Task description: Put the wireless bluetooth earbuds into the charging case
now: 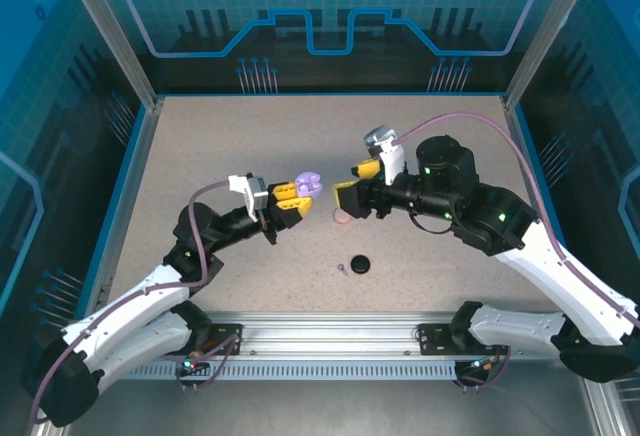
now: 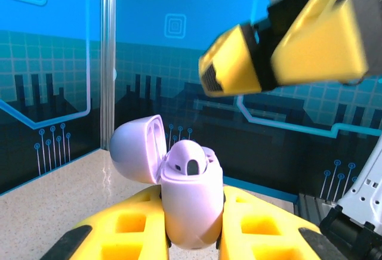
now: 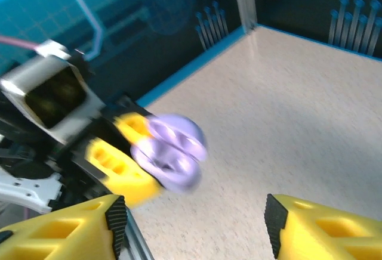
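**top external view.** the left gripper [image 1: 298, 194] is clamped on the open lilac case [image 1: 308, 184], which it holds above the middle of the table [image 1: 200, 156]. the right gripper [image 1: 345, 182] faces it from just beside, jaws parted and empty. a loose lilac earbud [image 1: 343, 269] lies just beside the black case [image 1: 359, 265]. a small pink item [image 1: 342, 218] lies below the right gripper and is too small to identify.
- risk: the grippers are close, so forward drift of either arm could strike the case and twist it in the grip.
- room: bare table lies open toward the far side and both side margins. the near rail [image 1: 330, 331] sits close in front of the black case.

**left wrist view.** the case stands upright between the yellow fingers [image 2: 119, 233], with its lid [image 2: 140, 149] swung back to the left. a rounded lilac shape in the well looks like a seated earbud, but this is uncertain. the right gripper hangs above and to the right.
- risk: the lid is unsupported, so contact from above could fold it shut or unseat whatever is in the well.

**right wrist view.** the right fingers [image 3: 328, 224] stand wide apart with nothing between them. the case appears blurred, ahead and to the left.
- room: clear table runs right and forward to the blue edge [image 3: 197, 72].
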`<state>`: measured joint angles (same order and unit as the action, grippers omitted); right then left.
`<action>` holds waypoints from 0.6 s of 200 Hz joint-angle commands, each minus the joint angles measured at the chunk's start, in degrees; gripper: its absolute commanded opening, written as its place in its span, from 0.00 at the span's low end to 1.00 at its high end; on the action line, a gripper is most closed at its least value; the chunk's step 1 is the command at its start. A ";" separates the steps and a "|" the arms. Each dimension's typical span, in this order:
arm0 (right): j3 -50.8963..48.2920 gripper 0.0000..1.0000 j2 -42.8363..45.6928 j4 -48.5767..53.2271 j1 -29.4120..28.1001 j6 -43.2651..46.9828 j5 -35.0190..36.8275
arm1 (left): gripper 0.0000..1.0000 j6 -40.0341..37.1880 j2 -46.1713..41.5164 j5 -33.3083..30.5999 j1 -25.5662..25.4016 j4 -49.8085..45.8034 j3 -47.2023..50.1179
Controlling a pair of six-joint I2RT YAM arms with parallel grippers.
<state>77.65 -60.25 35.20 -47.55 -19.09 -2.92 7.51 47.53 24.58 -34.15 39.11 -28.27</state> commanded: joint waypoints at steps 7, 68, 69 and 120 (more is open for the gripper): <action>-4.07 0.66 0.34 9.34 2.24 -3.89 4.33 | 0.13 -1.37 -3.10 -2.46 -0.43 -0.94 0.41; -12.89 0.57 -9.92 15.91 -0.60 -15.86 4.34 | 0.13 -2.93 -8.49 -4.01 -0.46 -5.17 0.53; -13.06 0.57 -10.12 15.89 -0.65 -16.05 4.33 | 0.13 -2.98 -8.54 -4.01 -0.43 -5.18 0.52; -11.46 0.55 -25.18 16.39 -5.96 -17.92 6.24 | 0.13 -3.76 -11.85 -4.54 -0.46 -8.11 0.17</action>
<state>64.29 -80.73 49.52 -51.31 -34.83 1.69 5.43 37.30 21.32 -34.15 32.53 -28.21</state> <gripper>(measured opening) 0.554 0.198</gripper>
